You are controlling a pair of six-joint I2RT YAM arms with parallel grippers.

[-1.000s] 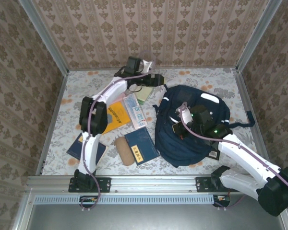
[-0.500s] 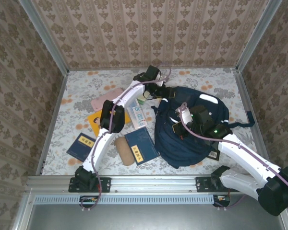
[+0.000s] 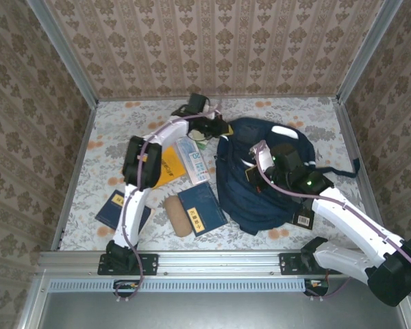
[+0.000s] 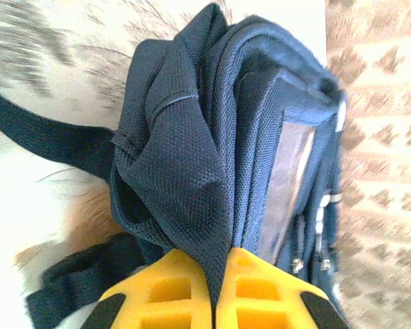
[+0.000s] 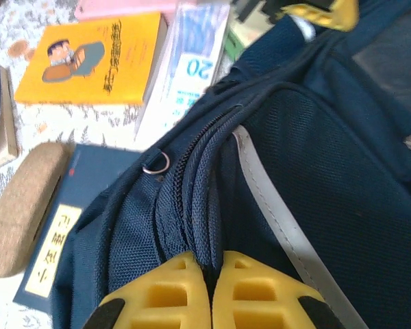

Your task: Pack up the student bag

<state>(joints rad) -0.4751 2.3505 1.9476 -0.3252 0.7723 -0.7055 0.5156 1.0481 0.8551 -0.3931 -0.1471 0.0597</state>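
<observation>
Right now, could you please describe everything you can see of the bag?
The bag is navy woven fabric with a pale grey strip, a zip and dark straps. It lies slumped on the floral table, right of the books. The left gripper is shut on a fold at its far edge; the right gripper is shut on its zip seam.

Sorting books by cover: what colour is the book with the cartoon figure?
Yellow-orange; the cartoon book shows best in the right wrist view.

Navy student bag, yellow book, floral table, damask-patterned walls
</observation>
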